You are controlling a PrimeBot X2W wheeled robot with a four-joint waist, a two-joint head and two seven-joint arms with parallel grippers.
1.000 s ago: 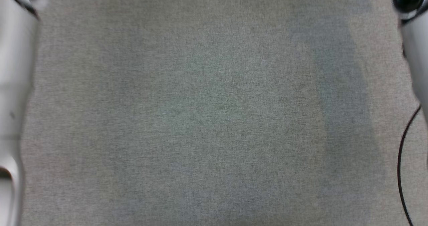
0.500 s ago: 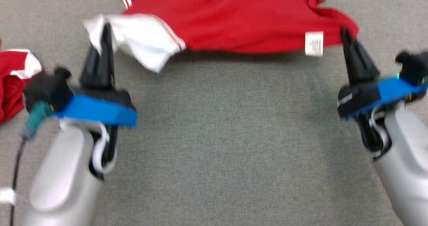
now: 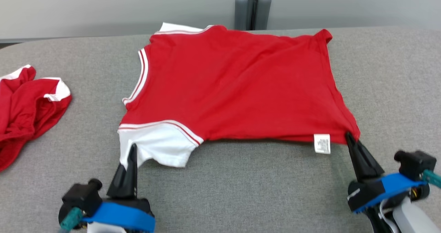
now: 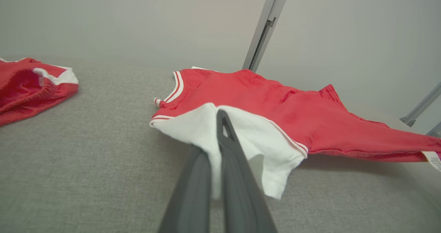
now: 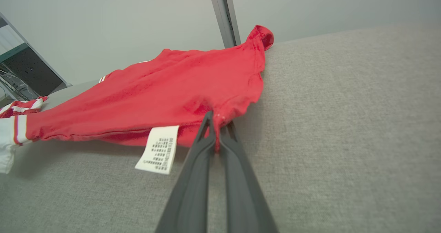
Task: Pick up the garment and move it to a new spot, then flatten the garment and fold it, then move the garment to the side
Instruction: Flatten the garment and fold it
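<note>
The garment (image 3: 234, 88) is a red shirt with white sleeves and striped trim, spread over the grey table (image 3: 241, 184) with its near edge lifted. My left gripper (image 3: 132, 150) is shut on the garment's white sleeve (image 4: 255, 140) at the near left corner. My right gripper (image 3: 348, 136) is shut on the garment's red near right corner (image 5: 220, 117), beside a white care label (image 5: 157, 149). In the left wrist view the sleeve cloth runs between the left gripper (image 4: 220, 117) fingers. The far edge of the garment rests on the table near the wall.
A second red and white garment (image 3: 24, 105) lies crumpled at the table's left edge. A grey post (image 3: 253, 5) stands behind the table against the pale wall. Bare grey cloth surface lies between my grippers and to the right.
The head camera has tilted up from the bare table surface to the whole shirt. Both grippers stay shut on the garment's near corners, now with the shirt laid out farther across the table.
</note>
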